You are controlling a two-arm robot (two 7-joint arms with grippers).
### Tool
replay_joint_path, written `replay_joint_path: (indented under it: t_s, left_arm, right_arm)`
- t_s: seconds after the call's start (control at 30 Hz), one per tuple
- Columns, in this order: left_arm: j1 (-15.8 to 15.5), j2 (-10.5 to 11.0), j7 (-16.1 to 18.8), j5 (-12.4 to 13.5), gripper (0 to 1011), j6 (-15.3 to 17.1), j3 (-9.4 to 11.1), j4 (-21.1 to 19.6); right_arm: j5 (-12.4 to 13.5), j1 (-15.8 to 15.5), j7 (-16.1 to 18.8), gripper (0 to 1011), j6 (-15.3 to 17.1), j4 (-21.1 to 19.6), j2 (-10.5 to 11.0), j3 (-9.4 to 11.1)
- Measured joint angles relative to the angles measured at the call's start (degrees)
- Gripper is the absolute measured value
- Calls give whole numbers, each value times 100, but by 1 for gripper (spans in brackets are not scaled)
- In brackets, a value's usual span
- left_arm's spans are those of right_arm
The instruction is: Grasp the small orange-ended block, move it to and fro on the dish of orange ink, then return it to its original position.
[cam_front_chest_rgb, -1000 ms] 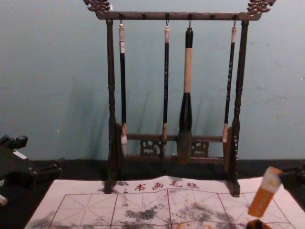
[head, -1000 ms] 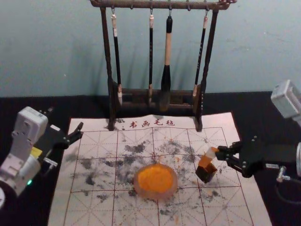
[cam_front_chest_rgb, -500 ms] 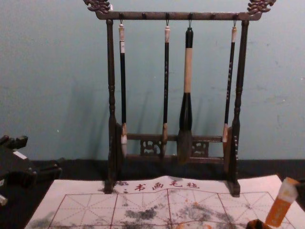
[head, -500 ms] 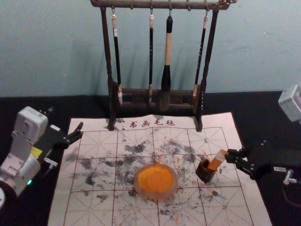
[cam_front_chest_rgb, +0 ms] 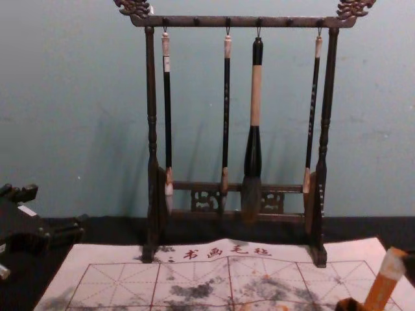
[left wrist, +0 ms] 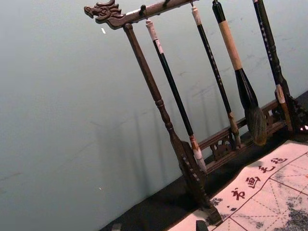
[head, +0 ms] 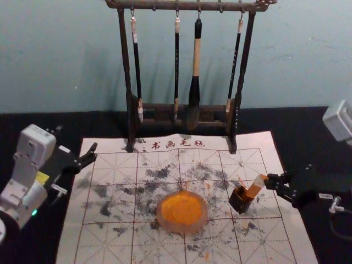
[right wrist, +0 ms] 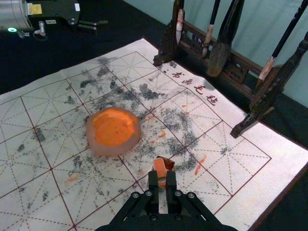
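Observation:
My right gripper (head: pixel 268 181) is at the mat's right side, shut on the upper end of the orange-ended block (head: pixel 253 188), which has a pale band. The block leans, its lower end at the small dark open box (head: pixel 240 200); whether it is inside is unclear. In the right wrist view the block (right wrist: pixel 160 168) is between the fingertips of my right gripper (right wrist: pixel 162 181). The round dish of orange ink (head: pixel 182 212) is left of the box. Parked at the mat's far left edge, my left gripper (head: pixel 95 152) is open, as is my left gripper (left wrist: pixel 159 227) in its wrist view.
A white gridded mat (head: pixel 110 242) with grey and orange stains lies under the dish and box. Behind it stands a dark wooden rack (head: pixel 127 71) with several hanging brushes, including a thick one (head: pixel 194 88), close to the wall.
My right gripper has carried the block a short way right and lower, and its lean has become less steep to the box's right side. The left arm, dish and box have stayed put.

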Motion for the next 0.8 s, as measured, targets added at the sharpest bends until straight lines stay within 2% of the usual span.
replay_joint_path:
  t_s: [0.8]
  left_arm:
    - [0, 0, 0, 0, 1001, 0, 0, 0]
  right_arm:
    - [-163, 205, 99, 65, 143, 260, -239, -189]
